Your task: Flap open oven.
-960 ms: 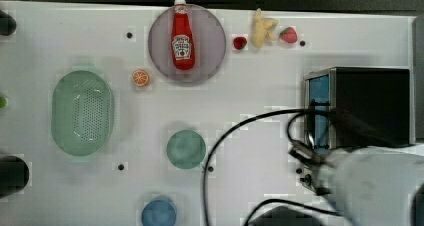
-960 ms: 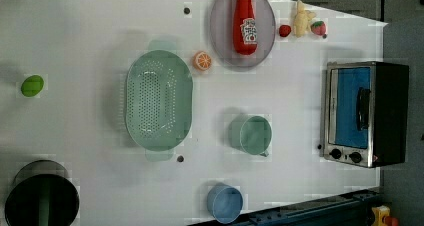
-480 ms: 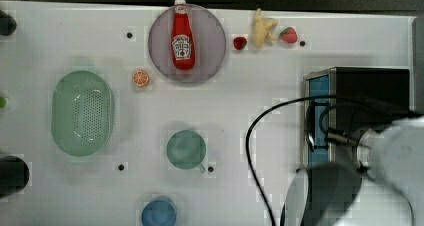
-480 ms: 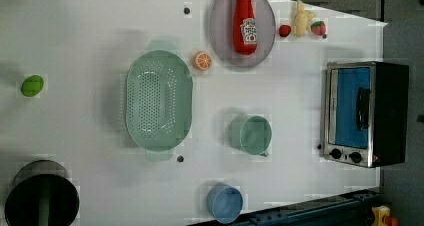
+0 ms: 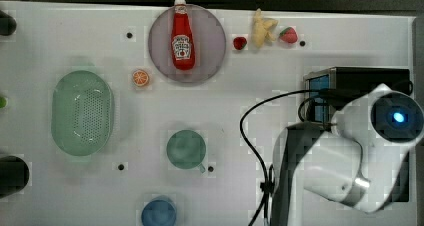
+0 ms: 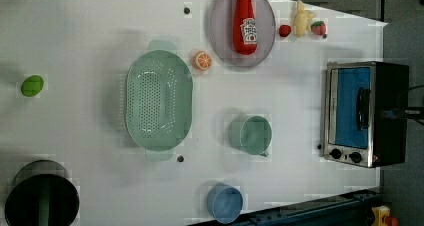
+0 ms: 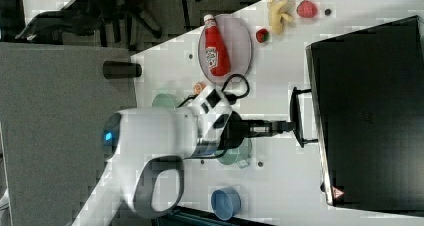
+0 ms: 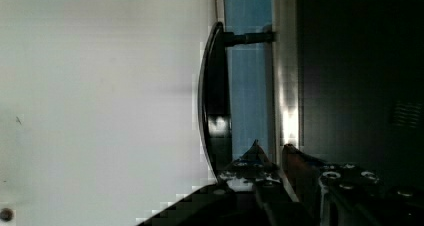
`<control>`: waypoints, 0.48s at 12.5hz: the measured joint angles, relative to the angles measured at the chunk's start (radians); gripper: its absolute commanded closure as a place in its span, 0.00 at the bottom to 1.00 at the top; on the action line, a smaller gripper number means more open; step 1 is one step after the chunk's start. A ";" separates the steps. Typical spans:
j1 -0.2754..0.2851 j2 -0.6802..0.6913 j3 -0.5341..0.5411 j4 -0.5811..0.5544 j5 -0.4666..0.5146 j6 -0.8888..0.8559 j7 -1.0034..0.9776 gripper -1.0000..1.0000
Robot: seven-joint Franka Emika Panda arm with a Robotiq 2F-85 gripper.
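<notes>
The oven (image 6: pixel 365 113) stands at the left view's right, with its blue glass door (image 6: pixel 350 106) closed and its dark bar handle (image 6: pixel 363 108) in front. In the right view its black top (image 7: pixel 370 111) faces me, and my gripper (image 7: pixel 289 126) reaches the handle (image 7: pixel 296 116) near its middle. In the wrist view the fingertips (image 8: pixel 255 148) sit close together, shut, just behind the handle (image 8: pixel 212 101) over the glass (image 8: pixel 247 86) and silver frame. In the top view the white arm (image 5: pixel 350 151) covers much of the oven (image 5: pixel 355 78).
A ketchup bottle (image 5: pixel 182 38) lies on a grey plate (image 5: pixel 212 46). A green colander (image 5: pixel 82 113), a teal cup (image 5: pixel 186 148), a blue bowl (image 5: pixel 158 213) and an orange slice (image 5: pixel 141 78) stand on the white table. Toy fruit (image 5: pixel 262 32) lies near the far edge. A black cable (image 5: pixel 255 136) loops beside the arm.
In the top view the arm has swung up and right over the oven. In the left view the gripper tip has come in from the right edge to the handle. The door stays closed.
</notes>
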 measured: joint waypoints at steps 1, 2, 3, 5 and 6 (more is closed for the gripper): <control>0.004 0.026 -0.001 -0.002 0.006 0.010 0.000 0.82; 0.005 0.046 -0.001 -0.008 0.010 0.037 -0.003 0.82; 0.004 0.062 -0.002 -0.018 0.009 0.073 -0.006 0.82; 0.003 0.093 -0.010 -0.055 0.009 0.161 -0.010 0.82; 0.003 0.099 -0.009 -0.076 0.004 0.194 -0.015 0.82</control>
